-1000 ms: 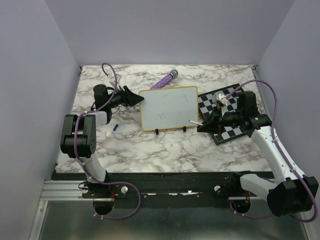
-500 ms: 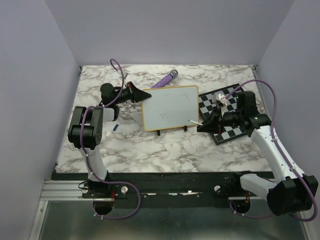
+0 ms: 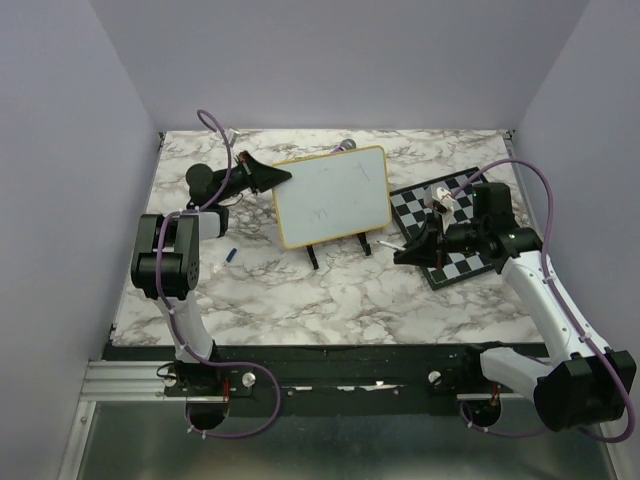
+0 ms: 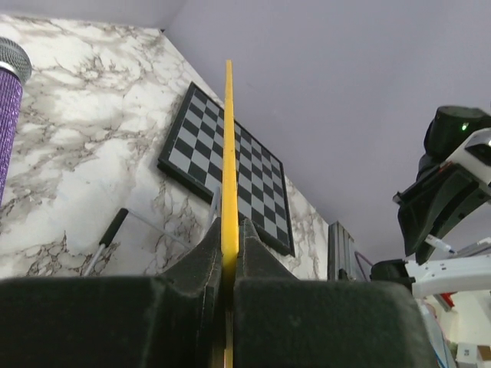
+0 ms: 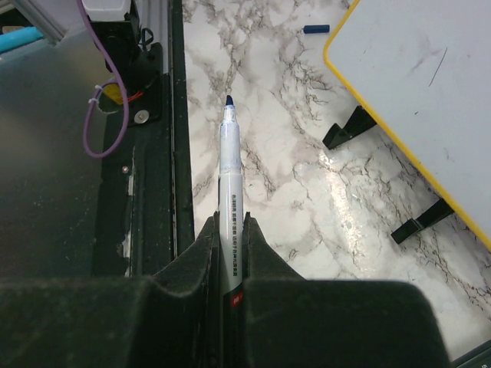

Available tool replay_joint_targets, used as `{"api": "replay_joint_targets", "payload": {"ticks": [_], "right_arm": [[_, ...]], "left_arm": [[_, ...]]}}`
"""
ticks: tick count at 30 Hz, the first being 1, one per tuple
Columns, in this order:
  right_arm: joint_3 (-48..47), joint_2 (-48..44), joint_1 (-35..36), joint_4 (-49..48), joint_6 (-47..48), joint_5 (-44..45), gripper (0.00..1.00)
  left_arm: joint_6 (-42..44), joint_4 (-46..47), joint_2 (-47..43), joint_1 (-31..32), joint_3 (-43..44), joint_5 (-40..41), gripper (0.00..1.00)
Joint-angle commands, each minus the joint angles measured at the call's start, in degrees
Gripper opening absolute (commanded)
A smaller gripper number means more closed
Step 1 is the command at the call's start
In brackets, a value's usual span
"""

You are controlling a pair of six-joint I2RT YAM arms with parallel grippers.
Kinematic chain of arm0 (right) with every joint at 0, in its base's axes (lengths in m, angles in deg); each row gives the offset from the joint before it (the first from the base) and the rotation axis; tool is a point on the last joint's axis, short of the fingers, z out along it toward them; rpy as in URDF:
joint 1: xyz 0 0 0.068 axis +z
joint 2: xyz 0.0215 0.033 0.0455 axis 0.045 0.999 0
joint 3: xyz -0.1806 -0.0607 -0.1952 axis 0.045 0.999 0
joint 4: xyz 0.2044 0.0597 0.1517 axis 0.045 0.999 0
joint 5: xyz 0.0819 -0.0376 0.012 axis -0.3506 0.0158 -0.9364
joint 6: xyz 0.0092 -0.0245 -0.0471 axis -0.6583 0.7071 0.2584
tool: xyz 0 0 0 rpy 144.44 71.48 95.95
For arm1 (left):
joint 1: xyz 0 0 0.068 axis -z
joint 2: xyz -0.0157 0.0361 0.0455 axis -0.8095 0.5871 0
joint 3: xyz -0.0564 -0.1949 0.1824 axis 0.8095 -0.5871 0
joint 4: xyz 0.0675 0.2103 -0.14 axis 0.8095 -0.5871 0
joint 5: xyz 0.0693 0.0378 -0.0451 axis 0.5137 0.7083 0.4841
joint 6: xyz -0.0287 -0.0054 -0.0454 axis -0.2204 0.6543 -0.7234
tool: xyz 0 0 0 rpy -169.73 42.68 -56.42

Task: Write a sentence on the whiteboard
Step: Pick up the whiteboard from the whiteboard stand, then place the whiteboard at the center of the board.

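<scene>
Compared with the two preceding frames, the whiteboard (image 3: 332, 197) now sits rotated and tipped up, its far corner raised and its face turned more toward the right arm. The left gripper (image 3: 278, 179) has carried it there, and its jaws are clamped tight on the board's yellow frame (image 4: 228, 138), which runs edge-on straight out between them. We cannot tell whether the two black feet (image 5: 349, 126) touch the marble table (image 3: 300, 300). The purple microphone (image 4: 8, 100), left of those jaws, is largely hidden behind the board in the top view. The chessboard (image 4: 261, 192) lies beyond them.

The right gripper (image 5: 230, 230) is closed around a marker (image 5: 230, 176), whose uncapped blue tip points forward. The board lies ahead and to the right of that tip, apart from it. We judge this a repositioning step: the surface is being presented to the pen, and writing has yet to resume.

Of the sentence (image 3: 322, 213) we see only a few faint strokes, with no readable word. Small print and a red patch on the marker barrel are too fine to read. A blue cap (image 5: 315, 29) lies on the table beyond the tip.
</scene>
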Motion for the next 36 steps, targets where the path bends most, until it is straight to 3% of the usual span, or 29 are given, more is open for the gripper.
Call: {"api": "replay_joint_targets", "payload": {"ticks": [1,9,17,20,24,28,31,36], "right_arm": [[-0.2,-0.1,-0.3,0.7,1.2,0.6,0.00],[-0.3,-0.6,-0.4,1.3,1.7,0.9,0.01],[-2.9,-2.5,-0.4,6.8,5.1,2.9,0.01],[-5.8,-2.9,-0.3,12.5,7.8,3.9,0.01],[-12.3,-2.3,-0.3,23.2,13.2,5.0,0.01],[-16.4,-2.0,-0.2,31.0,15.0,4.2,0.01],[-16.9,-2.2,1.3,31.2,14.4,5.9,0.01],[-14.4,-3.7,10.6,24.1,6.5,13.8,0.01]], "left_arm": [[-6.5,17.7,-5.2,-0.2,3.1,5.5,0.00],[-5.8,15.6,-10.7,-0.2,1.9,9.1,0.00],[-0.7,10.7,-23.8,0.5,-8.3,14.5,0.00],[4.3,3.9,-31.4,2.8,-13.6,17.3,0.00],[18.1,-12.4,-42.2,7.4,-19.3,23.4,0.00],[21.2,-17.8,-51.8,10.9,-25.6,29.6,0.00],[20.4,-16.7,-54.9,13.3,-30.8,32.5,0.00],[20.4,-15.2,-58.4,18.5,-36.0,37.5,0.00]]}}
